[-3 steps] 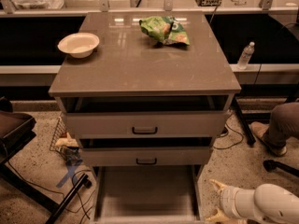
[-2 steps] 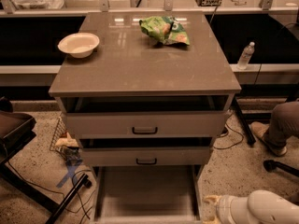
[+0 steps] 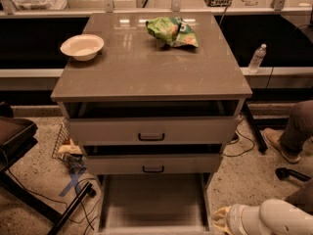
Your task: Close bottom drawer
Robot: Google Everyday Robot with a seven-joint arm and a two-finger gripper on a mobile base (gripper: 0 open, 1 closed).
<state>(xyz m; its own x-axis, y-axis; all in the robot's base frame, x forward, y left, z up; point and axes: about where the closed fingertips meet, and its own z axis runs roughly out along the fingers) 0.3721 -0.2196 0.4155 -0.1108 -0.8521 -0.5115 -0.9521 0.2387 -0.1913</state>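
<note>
While the bottom drawer (image 3: 151, 204) sits pulled out below the two other drawers (image 3: 151, 130), the gripper (image 3: 221, 220) is low down, just beside its right side. The gripper is closed.

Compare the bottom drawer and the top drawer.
The bottom drawer is pulled far out, floor showing; the top drawer is barely open. The top drawer's handle shows; the bottom drawer's does not. Both are grey. The gripper is beside the bottom drawer's right side.
</note>
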